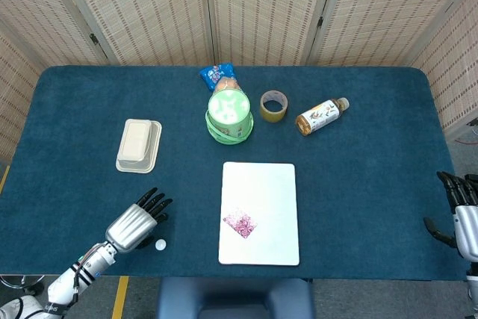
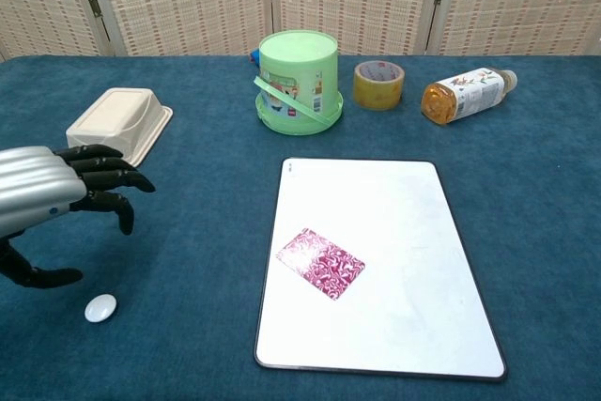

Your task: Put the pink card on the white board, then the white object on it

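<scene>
Two hands showing from the head view: left hand (image 1: 137, 223) low over the blue table (image 1: 75, 147) near its front left edge, holding nothing, fingers apart and slightly curled, just beside the small white object (image 1: 160, 244) without touching it; right hand (image 1: 457, 207) at the far right edge, partly cropped, dark fingers apart, nothing in them. Pink card (image 1: 240, 224) lying flat on the lower left part of the white board (image 1: 269, 192), slightly rotated. Behind the board, a green bucket (image 1: 228, 115), a blue snack packet (image 1: 217, 75) behind it, a roll of tape (image 1: 273, 105) and a bottle (image 1: 321, 116) lying on its side; a beige lidded box (image 1: 139, 145) well to the left. From the chest view, only the left hand (image 2: 56, 196), at the left edge, fingers spread and bent downward, thumb below, empty; white object (image 2: 100, 307) on the cloth just below it, apart from the fingers. Pink card (image 2: 320, 263) resting on the white board (image 2: 404, 223), near its left border. Green bucket (image 2: 299, 81), tape (image 2: 378, 84), bottle (image 2: 468, 94) and beige box (image 2: 119, 122) along the back.
</scene>
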### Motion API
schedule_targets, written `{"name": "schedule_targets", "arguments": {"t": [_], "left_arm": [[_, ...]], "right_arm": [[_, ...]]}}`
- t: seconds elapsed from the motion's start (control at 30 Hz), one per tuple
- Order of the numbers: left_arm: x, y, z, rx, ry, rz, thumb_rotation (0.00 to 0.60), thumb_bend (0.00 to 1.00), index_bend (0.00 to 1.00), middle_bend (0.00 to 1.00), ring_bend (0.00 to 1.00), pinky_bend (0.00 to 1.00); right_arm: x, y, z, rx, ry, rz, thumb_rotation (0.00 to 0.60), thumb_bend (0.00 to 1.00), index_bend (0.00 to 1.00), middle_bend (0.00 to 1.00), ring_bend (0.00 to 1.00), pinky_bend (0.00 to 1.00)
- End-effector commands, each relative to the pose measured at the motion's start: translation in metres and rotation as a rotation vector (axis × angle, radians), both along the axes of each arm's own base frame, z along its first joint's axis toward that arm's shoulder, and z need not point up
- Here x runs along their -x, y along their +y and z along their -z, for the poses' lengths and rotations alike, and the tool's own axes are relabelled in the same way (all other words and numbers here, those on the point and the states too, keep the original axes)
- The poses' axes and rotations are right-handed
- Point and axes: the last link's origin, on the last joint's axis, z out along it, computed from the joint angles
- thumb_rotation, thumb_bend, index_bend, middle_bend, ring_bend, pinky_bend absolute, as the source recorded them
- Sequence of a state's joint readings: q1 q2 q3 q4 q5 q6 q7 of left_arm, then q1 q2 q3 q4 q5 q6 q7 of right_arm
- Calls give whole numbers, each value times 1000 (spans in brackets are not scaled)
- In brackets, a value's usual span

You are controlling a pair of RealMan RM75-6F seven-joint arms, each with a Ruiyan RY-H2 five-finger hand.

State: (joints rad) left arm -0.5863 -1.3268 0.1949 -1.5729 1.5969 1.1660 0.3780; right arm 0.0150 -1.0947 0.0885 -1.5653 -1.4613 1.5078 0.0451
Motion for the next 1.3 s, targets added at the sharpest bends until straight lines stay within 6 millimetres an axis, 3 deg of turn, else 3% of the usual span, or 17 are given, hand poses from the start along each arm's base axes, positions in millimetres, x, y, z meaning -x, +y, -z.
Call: {"name": "schedule_targets", "arguments": {"t": [0.03, 0.43, 1.3], "left_arm": [[5, -4, 0, 3, -1, -15, 600, 330, 373, 145, 113, 0], [8, -20, 13, 58, -8, -19, 600, 331, 375, 145, 113, 0], [15, -20, 30, 82, 5, -43, 600, 352, 450, 146, 119, 0]], "right_arm": [[0, 0, 0, -2, 0, 0, 600, 292, 71, 130, 118, 108], [-1, -1, 1, -8, 1, -2, 600, 292, 71, 130, 118, 109], [1, 2, 0, -2, -1, 7, 600, 291, 71, 130, 119, 109]]}}
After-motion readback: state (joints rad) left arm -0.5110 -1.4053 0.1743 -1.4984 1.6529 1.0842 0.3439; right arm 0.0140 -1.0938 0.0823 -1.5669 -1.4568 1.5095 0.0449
